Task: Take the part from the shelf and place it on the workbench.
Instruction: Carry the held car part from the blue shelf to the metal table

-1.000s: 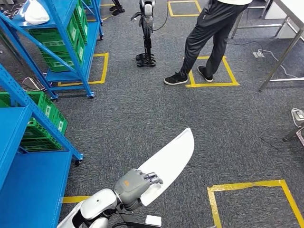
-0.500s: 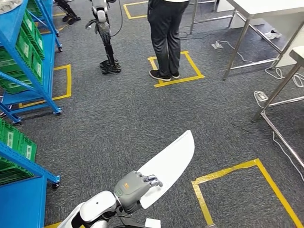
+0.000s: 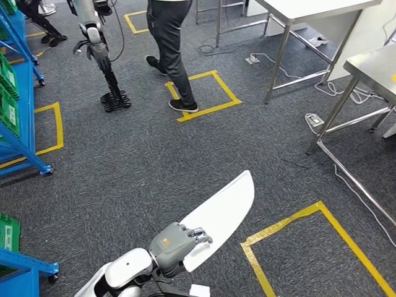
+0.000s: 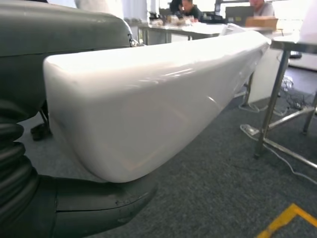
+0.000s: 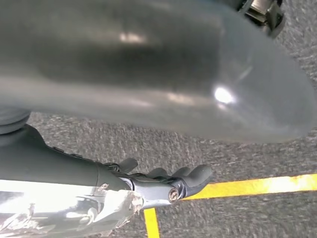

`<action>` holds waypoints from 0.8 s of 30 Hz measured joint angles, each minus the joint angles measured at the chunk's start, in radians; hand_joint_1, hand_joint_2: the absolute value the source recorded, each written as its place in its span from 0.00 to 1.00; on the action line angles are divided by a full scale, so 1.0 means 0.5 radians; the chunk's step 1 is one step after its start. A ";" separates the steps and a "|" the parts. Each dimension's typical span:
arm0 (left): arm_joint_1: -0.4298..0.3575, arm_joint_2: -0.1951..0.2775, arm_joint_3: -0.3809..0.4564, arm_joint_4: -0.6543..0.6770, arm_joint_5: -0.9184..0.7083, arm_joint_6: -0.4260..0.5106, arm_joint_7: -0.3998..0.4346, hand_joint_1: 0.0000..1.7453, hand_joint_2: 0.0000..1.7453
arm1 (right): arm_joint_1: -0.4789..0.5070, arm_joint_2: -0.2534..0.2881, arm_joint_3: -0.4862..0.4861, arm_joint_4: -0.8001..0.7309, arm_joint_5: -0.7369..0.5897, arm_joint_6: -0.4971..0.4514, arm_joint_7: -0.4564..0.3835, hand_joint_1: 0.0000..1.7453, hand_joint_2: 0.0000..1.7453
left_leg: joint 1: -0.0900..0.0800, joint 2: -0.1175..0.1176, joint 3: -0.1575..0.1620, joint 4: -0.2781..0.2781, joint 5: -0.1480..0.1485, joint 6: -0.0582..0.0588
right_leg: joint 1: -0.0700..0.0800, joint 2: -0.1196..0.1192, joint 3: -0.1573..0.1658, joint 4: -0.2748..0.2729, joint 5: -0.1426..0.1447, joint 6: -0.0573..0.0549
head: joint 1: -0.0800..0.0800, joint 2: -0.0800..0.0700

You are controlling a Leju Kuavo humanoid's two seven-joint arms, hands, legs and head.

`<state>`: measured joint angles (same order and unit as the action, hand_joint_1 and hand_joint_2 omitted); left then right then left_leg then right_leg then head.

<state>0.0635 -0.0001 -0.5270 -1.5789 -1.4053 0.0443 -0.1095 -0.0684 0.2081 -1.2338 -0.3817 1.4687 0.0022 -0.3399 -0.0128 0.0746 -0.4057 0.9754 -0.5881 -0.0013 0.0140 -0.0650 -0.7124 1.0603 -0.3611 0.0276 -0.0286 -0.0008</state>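
**A:** Low in the middle of the head view, your left hand (image 3: 179, 244) is clamped on the near end of the long white curved plastic panel (image 3: 223, 213), fingers lying over its top face. The far end sticks out unsupported, up and to the right, above the grey carpet (image 3: 140, 179). What do you steer for?

**B:** The steel-legged white-topped workbench (image 3: 303, 9) at the upper right. Keep the panel's free tip away from the table legs, and give room to the person in dark trousers (image 3: 170, 37) at the upper middle.

**A:** Left wrist view next: the panel (image 4: 149, 104) spans most of the frame, thumb under it, grey cover (image 4: 60, 44) above. That looks to me like a firm grip, but so much overhang could let it twist. Walk smoothly and keep it level.

**B:** And the right wrist view?

**A:** Your right hand (image 5: 164, 183) sits along the lower edge, fingers loosely curled on nothing, over carpet and a yellow floor tape line (image 5: 258, 184). You might bring it under the panel before setting down.
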 joint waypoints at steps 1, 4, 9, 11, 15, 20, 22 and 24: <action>0.001 0.000 0.000 0.001 0.000 0.000 0.000 1.00 1.00 | -0.001 0.000 0.000 0.000 0.000 0.000 0.000 0.00 0.00 | -0.001 0.013 0.019 -0.005 -0.010 -0.013 | 0.006 0.007 0.008 -0.019 0.002 -0.007 | 0.000 0.000; -0.010 -0.002 -0.002 0.001 0.000 0.002 0.000 1.00 1.00 | -0.006 0.000 0.000 0.000 0.000 -0.001 -0.001 0.00 0.00 | 0.012 -0.015 0.012 0.088 0.020 -0.047 | -0.005 0.085 0.072 -0.045 -0.037 -0.031 | -0.004 0.000; -0.009 0.004 -0.003 0.002 0.001 0.004 0.000 1.00 1.00 | -0.015 0.000 0.000 0.000 0.000 -0.001 -0.002 0.00 0.00 | 0.030 -0.133 -0.451 0.611 -0.174 -0.086 | -0.040 0.215 0.217 -0.073 -0.139 -0.038 | -0.008 0.001; -0.007 0.006 -0.004 0.002 0.001 0.004 -0.001 1.00 1.00 | -0.007 0.000 0.000 0.000 0.000 -0.001 -0.001 0.00 0.00 | 0.037 -0.141 -0.547 0.556 -0.223 -0.098 | -0.060 0.276 0.302 -0.073 -0.200 -0.024 | -0.008 0.001; -0.003 0.010 -0.005 0.005 0.000 0.002 -0.001 1.00 1.00 | -0.011 0.003 0.000 0.000 0.000 -0.001 -0.001 0.00 0.00 | 0.070 -0.226 -0.575 0.152 0.278 -0.116 | -0.086 0.378 0.426 -0.080 -0.331 0.028 | -0.031 0.000; -0.011 0.000 -0.007 0.006 0.000 0.004 -0.001 1.00 1.00 | -0.003 0.004 0.000 -0.001 0.000 -0.001 -0.001 0.00 0.00 | 0.061 -0.169 -0.464 0.047 0.371 -0.027 | -0.079 0.292 0.451 0.038 -0.341 0.078 | -0.016 0.000; -0.009 -0.001 -0.006 0.007 0.000 0.004 -0.001 1.00 1.00 | -0.009 0.004 0.000 0.000 0.000 -0.001 -0.001 0.00 0.00 | 0.046 -0.125 -0.402 0.049 0.348 0.007 | -0.067 0.179 0.303 0.289 -0.415 0.081 | -0.001 -0.001; -0.009 0.000 -0.008 0.008 -0.001 0.003 -0.002 1.00 1.00 | -0.007 0.004 0.000 0.000 0.000 -0.001 -0.001 0.00 0.00 | 0.030 -0.086 -0.346 0.050 0.305 0.025 | -0.057 0.145 0.148 0.449 -0.568 0.076 | 0.000 0.000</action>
<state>0.0590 0.0000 -0.5309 -1.5749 -1.4056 0.0459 -0.1104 -0.0719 0.2102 -1.2337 -0.3819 1.4687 0.0018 -0.3405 0.0021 0.0317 -0.5786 1.0001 -0.4355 0.0113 -0.0144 0.0075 -0.6385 1.2850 -0.6450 0.0657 -0.0284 -0.0009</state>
